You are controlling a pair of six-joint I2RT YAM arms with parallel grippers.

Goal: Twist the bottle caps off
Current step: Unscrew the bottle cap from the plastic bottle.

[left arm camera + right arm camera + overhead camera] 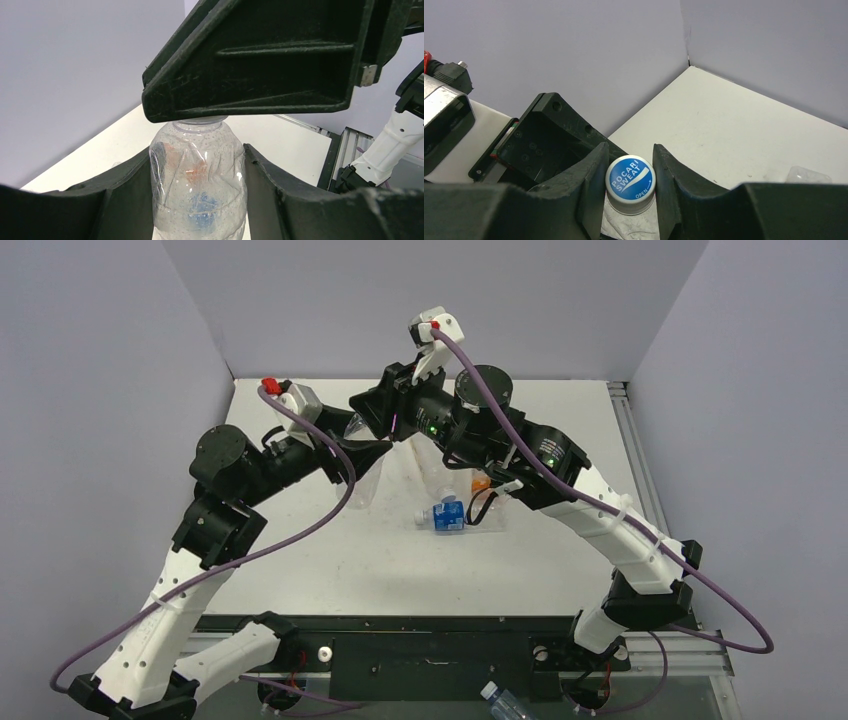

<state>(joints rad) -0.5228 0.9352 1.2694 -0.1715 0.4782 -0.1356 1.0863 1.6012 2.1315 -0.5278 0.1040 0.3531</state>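
While atop bottle [197, 180], blue cap [630, 179] in right hand [629, 167]

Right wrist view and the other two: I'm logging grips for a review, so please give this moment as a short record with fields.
left gripper: closed on the body of the clear bottle
right gripper: closed on the blue-topped cap
cap position: on the clear bottle's neck; loosened or not, cannot tell
cap print: POCARI SWEAT, OPEN
on the table: blue-labelled bottle lying on its side; orange bottle mostly hidden behind the right arm
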